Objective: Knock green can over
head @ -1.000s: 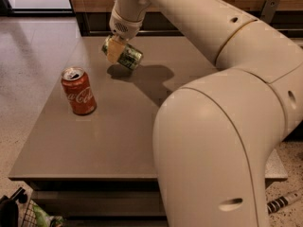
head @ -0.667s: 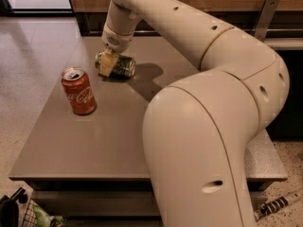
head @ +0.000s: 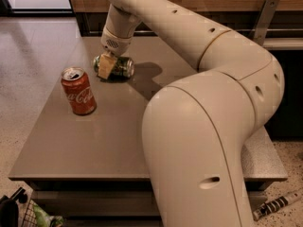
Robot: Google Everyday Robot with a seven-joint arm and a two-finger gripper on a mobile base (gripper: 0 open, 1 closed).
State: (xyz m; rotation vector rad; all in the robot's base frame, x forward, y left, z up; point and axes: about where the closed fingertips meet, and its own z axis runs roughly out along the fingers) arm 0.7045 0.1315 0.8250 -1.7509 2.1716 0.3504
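Two cans are on the table [head: 57, 150]. The red can [head: 78, 91] stands upright near the left edge, apart from the green can [head: 122, 67], which lies on its side farther back. The red can reads "Coca-Cola". The arm [head: 199, 126] fills the right foreground and hides that side of the table. The gripper [head: 105, 68] points down against the green can's left end; it is slightly open.

High camera behind the arm [head: 213, 126] looks down on the table [head: 109, 141], gripper [head: 106, 68] at its far side.
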